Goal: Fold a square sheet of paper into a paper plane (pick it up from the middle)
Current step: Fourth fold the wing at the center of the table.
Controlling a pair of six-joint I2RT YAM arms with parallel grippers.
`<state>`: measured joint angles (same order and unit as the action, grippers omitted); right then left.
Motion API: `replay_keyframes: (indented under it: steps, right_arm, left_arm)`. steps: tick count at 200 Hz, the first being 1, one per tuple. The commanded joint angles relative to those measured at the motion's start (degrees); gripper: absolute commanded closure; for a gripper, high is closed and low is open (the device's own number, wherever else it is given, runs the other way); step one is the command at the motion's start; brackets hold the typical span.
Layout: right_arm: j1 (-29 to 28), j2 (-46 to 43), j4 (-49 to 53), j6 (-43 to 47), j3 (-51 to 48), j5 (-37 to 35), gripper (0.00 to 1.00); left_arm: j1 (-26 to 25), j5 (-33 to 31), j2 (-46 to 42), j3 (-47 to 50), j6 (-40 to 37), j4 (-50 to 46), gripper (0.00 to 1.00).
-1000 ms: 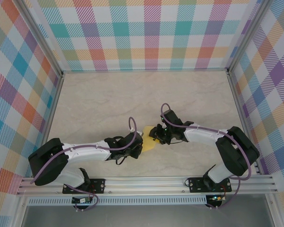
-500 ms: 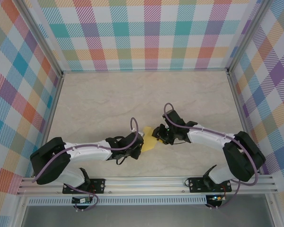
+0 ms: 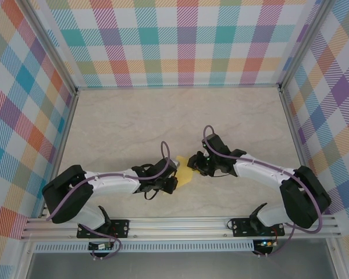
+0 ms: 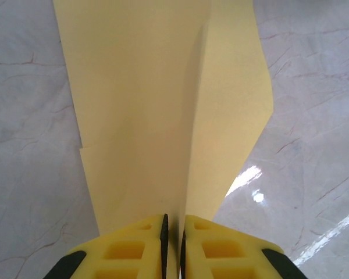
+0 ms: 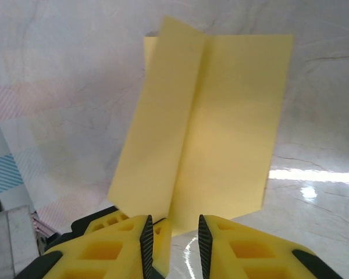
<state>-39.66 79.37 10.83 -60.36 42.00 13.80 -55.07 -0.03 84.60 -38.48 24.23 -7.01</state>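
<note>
Holding the creased square sheet of paper point(image 4: 163, 116) over the middle of the near half of the bench point(image 3: 116, 128), the left gripper point(image 4: 173, 244), jaws clamped on its fold, steadies it; the right gripper point(image 5: 173, 244) has jaws apart at the other end, seemingly not gripping.

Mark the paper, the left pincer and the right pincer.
paper point(image 5: 238, 116), right wrist view, flat right panel.
left pincer point(image 4: 174, 221), left wrist view, midway between fingertips.
right pincer point(image 5: 173, 224), right wrist view, midway between fingertips.
</note>
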Motion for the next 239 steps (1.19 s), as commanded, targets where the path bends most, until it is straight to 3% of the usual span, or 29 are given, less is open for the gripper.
replay_keyframes:
  steps: [1,43,100,194,239]
  right_arm:
    - [-0.8,2.0,-3.7,1.6,0.7,3.1,0.72]
    - [-1.6,5.3,-8.6,-0.4,1.0,5.4,0.75]
    - [-2.1,9.5,-11.2,-2.6,2.7,4.7,0.79]
    - [-2.5,15.5,-12.9,-2.9,6.0,6.3,0.79]
    - [-2.5,16.1,-9.6,-3.2,6.5,3.2,0.79]
  left_arm:
    - [2.0,4.7,0.2,-0.4,1.5,1.9,0.85]
    - [5.6,10.8,0.9,0.4,2.4,3.6,0.84]
    - [7.5,13.2,0.8,2.0,3.0,5.2,0.84]
    - [8.3,13.7,1.3,2.6,3.4,6.2,0.83]
    - [8.3,11.4,-1.8,3.2,2.8,3.5,0.73]
